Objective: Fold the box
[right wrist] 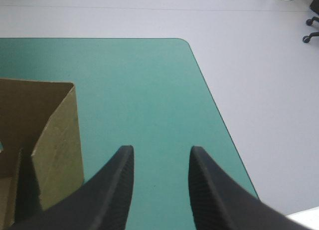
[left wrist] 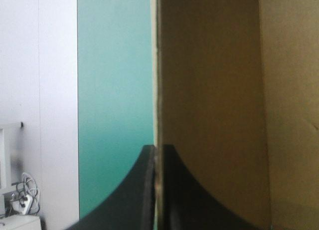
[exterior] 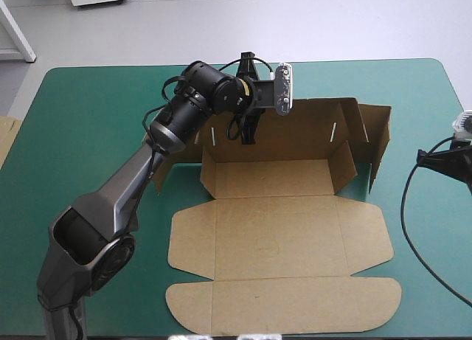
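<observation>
The brown box (exterior: 276, 240) lies in the middle of the teal-green table as a part-raised sheet. Its back wall (exterior: 295, 133) and both side flaps stand up, while the lid and front flap lie flat toward the near edge. My left gripper (exterior: 247, 137) reaches over the back wall near its left end and is shut on the wall's top edge. In the left wrist view the board (left wrist: 209, 100) runs edge-on between the black fingers (left wrist: 144, 190). My right gripper (right wrist: 160, 157) stands open over bare cover off the box's right side (right wrist: 55, 135), holding nothing; the high view places this gripper (exterior: 422, 158) near the table's right edge.
An edge of more brown board (exterior: 6, 137) shows at the table's left edge. Bare teal-green cover (exterior: 88, 133) lies left of the box and along the far edge. The table's right far corner (right wrist: 184, 43) is rounded, with floor beyond.
</observation>
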